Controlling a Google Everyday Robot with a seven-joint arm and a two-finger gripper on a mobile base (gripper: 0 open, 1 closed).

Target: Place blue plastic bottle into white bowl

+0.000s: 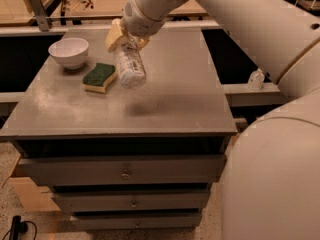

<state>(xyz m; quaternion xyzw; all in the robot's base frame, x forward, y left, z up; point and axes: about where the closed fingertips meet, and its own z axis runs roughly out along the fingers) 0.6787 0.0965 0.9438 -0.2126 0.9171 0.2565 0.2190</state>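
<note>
Camera view: gripper (pixel 127 40) above the table (pixel 175 96), right of the white bowl (pixel 69 51).
Jaws: pinching the blue plastic bottle (pixel 130 68) (held airborne beside the sponge (pixel 100 77), presumably for carrying bowlward).

The white arm (pixel 240 19) reaches in from the right; its gripper (pixel 125 40) points down at upper left, clamped on a bottle (pixel 129 66).

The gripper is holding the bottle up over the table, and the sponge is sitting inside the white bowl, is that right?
Not quite. In the camera view the sponge lies on the table beside the white bowl, not inside it. The rest holds: the gripper holds the bottle up over the table.
</note>
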